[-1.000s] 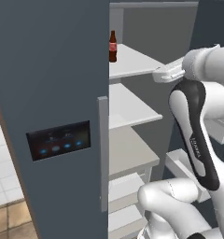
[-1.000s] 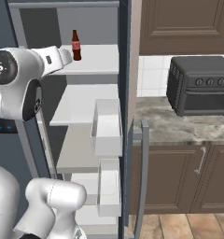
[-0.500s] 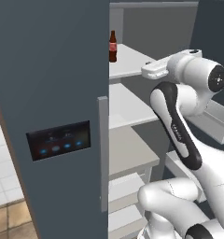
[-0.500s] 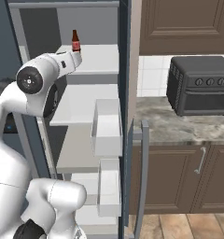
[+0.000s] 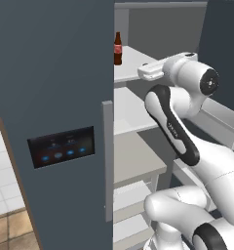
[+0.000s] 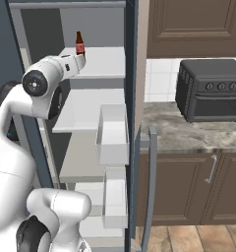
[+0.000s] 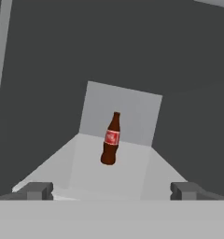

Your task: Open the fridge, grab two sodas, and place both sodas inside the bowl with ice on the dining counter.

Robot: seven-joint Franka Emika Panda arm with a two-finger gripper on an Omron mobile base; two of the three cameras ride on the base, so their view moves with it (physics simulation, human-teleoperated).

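The fridge [image 5: 50,73] stands with its left door shut and its right door [image 6: 131,98] swung open, so the white shelves show. My gripper [image 7: 111,190] is open and empty, level with the upper shelf [image 7: 114,172]. Its hand [image 5: 149,72] reaches in from the right. One dark fingertip [image 7: 37,190] shows at each side of the hand view. Further back on that shelf a dark brown bottle [image 7: 110,139] with a red label stands upright, apart from the fingers [image 6: 79,44]. The other soda, the bowl and the dining counter are out of view.
White bins [image 6: 112,135] hang on the inside of the open door. A long grey handle [image 5: 107,161] and a black panel [image 5: 60,146] are on the shut door. To the right, a black toaster oven [image 6: 211,88] sits on a stone counter [image 6: 189,135] with brown cabinets [image 6: 189,24].
The arm has swung its hand left, into the fridge and along the upper shelf toward the bottle. The jaws have stayed open.
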